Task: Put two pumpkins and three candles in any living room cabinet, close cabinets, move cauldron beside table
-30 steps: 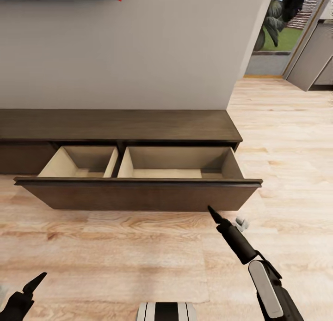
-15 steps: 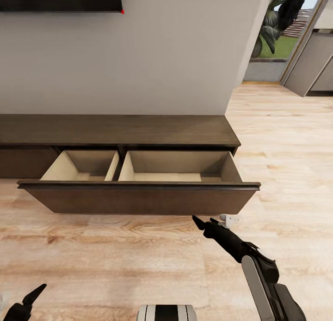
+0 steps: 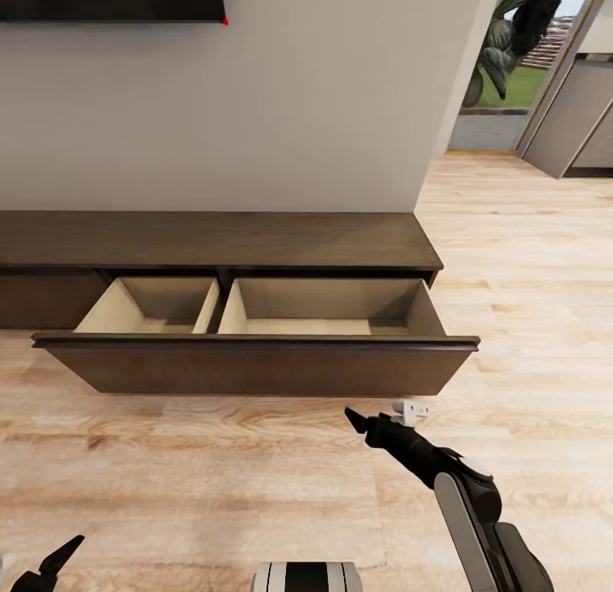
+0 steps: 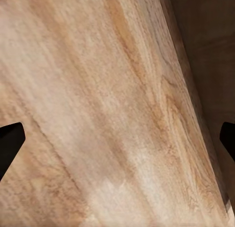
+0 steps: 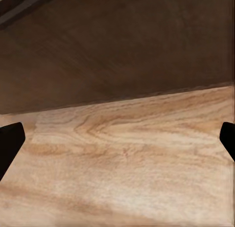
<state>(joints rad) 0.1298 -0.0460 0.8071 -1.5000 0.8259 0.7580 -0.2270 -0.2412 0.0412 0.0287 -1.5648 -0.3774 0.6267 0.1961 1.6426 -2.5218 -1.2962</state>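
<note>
The right pincer (image 3: 362,422) hangs low over the floor (image 3: 213,473), just near of the drawer front, fingers spread wide and gripping nothing. A pale piece of its own wrist shows right beside it, to its far right. The left pincer (image 3: 55,558), near left, is likewise spread and empty. Beyond, the cabinet (image 3: 213,238) has its drawer (image 3: 255,366) pulled out, both pale compartments bare. The step in hand looks like drawing the empty right arm back from the opened drawer; next the robot must turn, pincers empty and the drawer still open. Against the earlier frames, the right pincer has drifted left and nearer.
</note>
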